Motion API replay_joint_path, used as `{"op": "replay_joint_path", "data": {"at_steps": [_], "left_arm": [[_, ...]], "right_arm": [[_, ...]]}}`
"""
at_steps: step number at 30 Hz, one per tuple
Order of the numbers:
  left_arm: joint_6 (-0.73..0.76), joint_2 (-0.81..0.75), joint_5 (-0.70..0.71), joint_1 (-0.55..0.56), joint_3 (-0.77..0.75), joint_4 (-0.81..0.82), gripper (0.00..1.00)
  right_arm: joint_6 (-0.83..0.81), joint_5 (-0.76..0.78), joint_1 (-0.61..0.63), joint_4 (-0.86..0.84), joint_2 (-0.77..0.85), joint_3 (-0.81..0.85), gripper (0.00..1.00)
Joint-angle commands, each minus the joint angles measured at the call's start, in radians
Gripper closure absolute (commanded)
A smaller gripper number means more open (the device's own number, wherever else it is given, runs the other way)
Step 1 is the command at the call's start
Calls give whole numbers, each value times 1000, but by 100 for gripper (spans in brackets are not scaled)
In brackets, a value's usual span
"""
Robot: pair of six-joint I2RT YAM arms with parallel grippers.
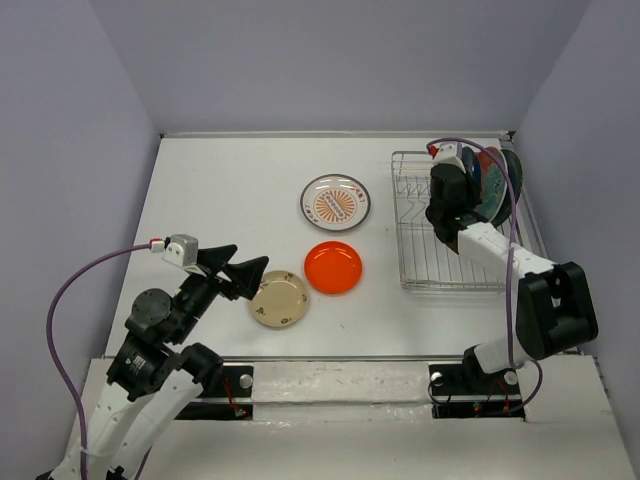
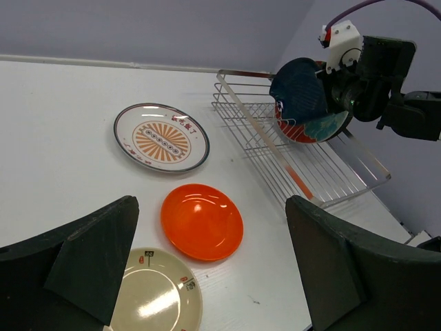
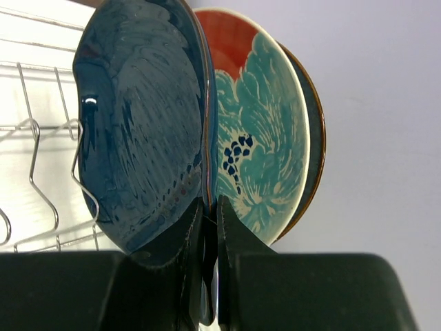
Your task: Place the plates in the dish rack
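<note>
My right gripper [image 3: 210, 207] is shut on the rim of the dark blue plate [image 3: 145, 138], holding it upright at the far right end of the dish rack [image 1: 440, 262]. The red-rimmed teal floral plate [image 3: 265, 138] stands right behind it, and the dark teal-grey plate [image 3: 315, 131] behind that. On the table lie the white sunburst plate [image 1: 337, 202], the orange-red plate [image 1: 333, 266] and the small cream plate [image 1: 280, 298]. My left gripper [image 1: 250, 258] is open and empty, hovering just left of the cream plate [image 2: 155, 296].
The rack's front rows of tines [image 2: 324, 172] hold nothing. The rack sits near the right wall and back edge of the white table [image 1: 220, 190]. The right arm [image 1: 500, 250] reaches over the rack.
</note>
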State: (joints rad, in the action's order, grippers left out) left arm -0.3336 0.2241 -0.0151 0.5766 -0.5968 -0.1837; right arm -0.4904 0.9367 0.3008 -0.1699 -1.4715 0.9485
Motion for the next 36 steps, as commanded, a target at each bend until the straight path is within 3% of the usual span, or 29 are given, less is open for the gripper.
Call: {"op": "replay_joint_path", "data": {"at_steps": [1,10,13,21,28,29,32,36], "left_arm": [[13,1,4,5,5,36,1],[11,14,3,5,5,38,1],[13,34,-2,5,5,36,1],[2,86,4,3,5,33,1],[-7,168,38,3,-5,20,1],[-7,179,38,3,-8,20,1],[-13,225,35,2,-12,21,1],[-48,311,20,2,-14,61,1]], "right_arm": [[-14,14,-6,-230,27,-10,93],[98,73,23,-186,30,-73,92],[176,79,23,-166,54,-105,81],[325,42,32,-123,68,-139,65],[550,60,32,206,83,-5,46],[570,51,32,234,100,10,40],[648,-19,32,338,189,56,28],[716,-228,32,398,319,72,19]]}}
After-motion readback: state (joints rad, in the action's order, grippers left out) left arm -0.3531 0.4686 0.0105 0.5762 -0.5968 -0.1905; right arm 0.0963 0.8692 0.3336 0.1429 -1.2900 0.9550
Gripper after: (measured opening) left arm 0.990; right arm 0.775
